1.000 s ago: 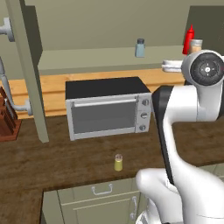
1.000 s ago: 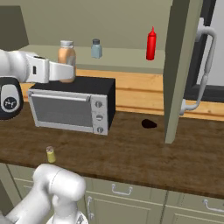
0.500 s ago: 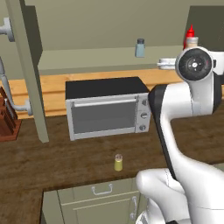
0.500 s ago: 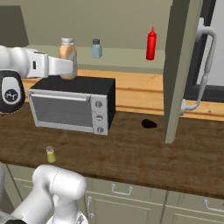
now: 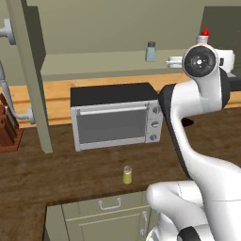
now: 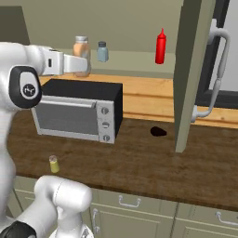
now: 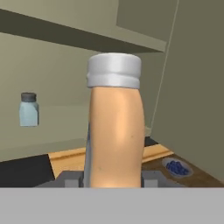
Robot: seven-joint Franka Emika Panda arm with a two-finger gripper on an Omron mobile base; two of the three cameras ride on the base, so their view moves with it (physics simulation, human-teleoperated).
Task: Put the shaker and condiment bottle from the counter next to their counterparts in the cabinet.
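My gripper is shut on the condiment bottle, a tan-orange bottle with a white cap, and holds it upright at the height of the cabinet shelf. In the hand view the condiment bottle rises between my fingertips, and the pale blue-grey shaker stands to its left. That counterpart shaker and the red squeeze bottle stand on the shelf. The small yellow shaker stands on the dark counter in front of the toaster oven.
An open cabinet door hangs at the right and another door at the left. A knife block stands at the far left. A small dark thing lies on the counter, and a bowl holds something blue.
The arm has carried the condiment bottle up and closer to the pale blue-grey shaker on the shelf. The yellow shaker has not moved.
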